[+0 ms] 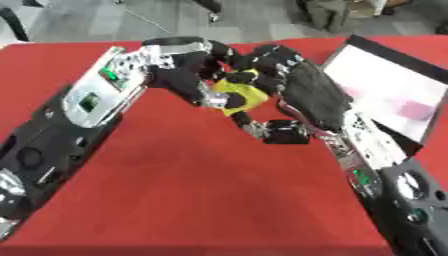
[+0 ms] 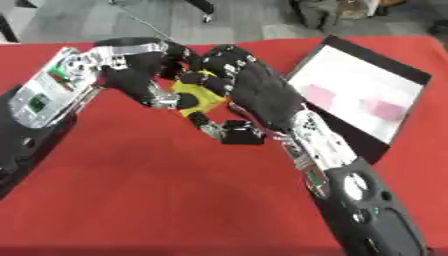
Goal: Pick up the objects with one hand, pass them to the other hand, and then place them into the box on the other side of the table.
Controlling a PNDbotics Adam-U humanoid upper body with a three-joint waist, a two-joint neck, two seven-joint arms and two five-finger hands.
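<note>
Yellow, the object (image 2: pixel 196 95) is held above the red worktop (image 2: pixel 157 190) between both hands: the left hand (image 2: pixel 144 75) is curled round it from the left, and the right hand (image 2: pixel 258 92) is wrapped over its right side. Pink items (image 2: pixel 319 95) are seen inside the box (image 2: pixel 398 70) at right.

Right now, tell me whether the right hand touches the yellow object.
Touching. In the right eye view the right hand has fingers curled against the yellow object, which the left hand also holds.

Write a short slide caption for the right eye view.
Both hands, left and right, close around a yellow object mid-handover.
</note>
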